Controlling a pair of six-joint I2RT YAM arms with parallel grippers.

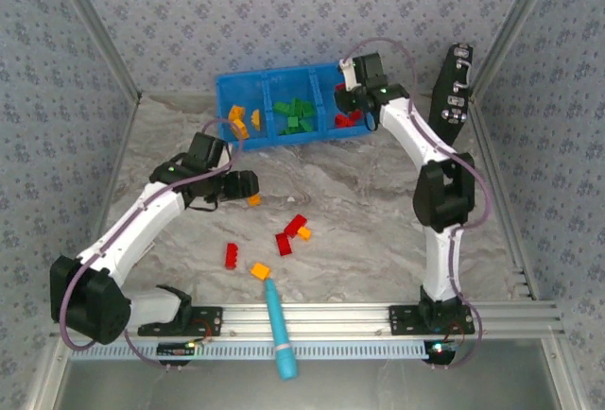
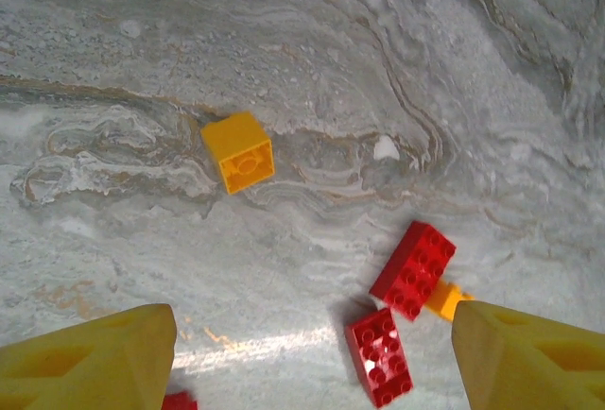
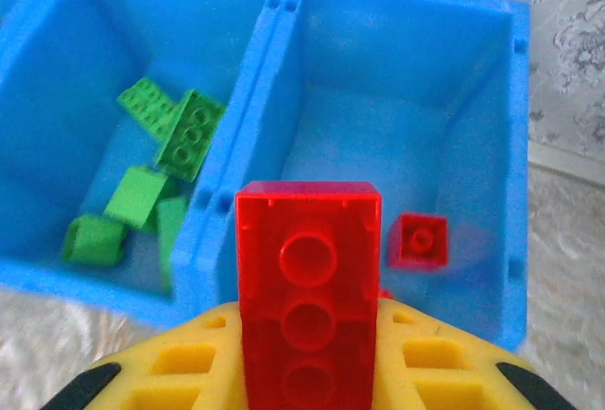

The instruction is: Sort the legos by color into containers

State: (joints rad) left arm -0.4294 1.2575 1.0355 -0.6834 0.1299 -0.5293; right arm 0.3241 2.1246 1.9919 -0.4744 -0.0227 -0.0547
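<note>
A grey marbled counter (image 1: 378,202) sits inside patterned walls, with the blue tray (image 1: 223,89) at its far edge. The right claw (image 3: 307,365) is clamped on a long red brick (image 3: 307,268), holding it directly above the tray's rightmost compartment (image 3: 510,145). A small red brick (image 3: 419,240) lies on the compartment floor just ahead of the claw, and green bricks (image 3: 180,136) lie in the compartment to its left.

The left claw (image 2: 312,353) hangs over the counter with its fingers wide apart and nothing between them. An orange-yellow brick (image 2: 238,152) lies ahead of it, slightly left of centre. Two red bricks (image 2: 413,269) lie nearer and to its right, apart from the orange-yellow one.

These bricks look light, rigid and smooth. A pinch on two flat opposite side walls, not the studded top, should hold. A skewed squeeze could make one squirt out or skid across the counter.
</note>
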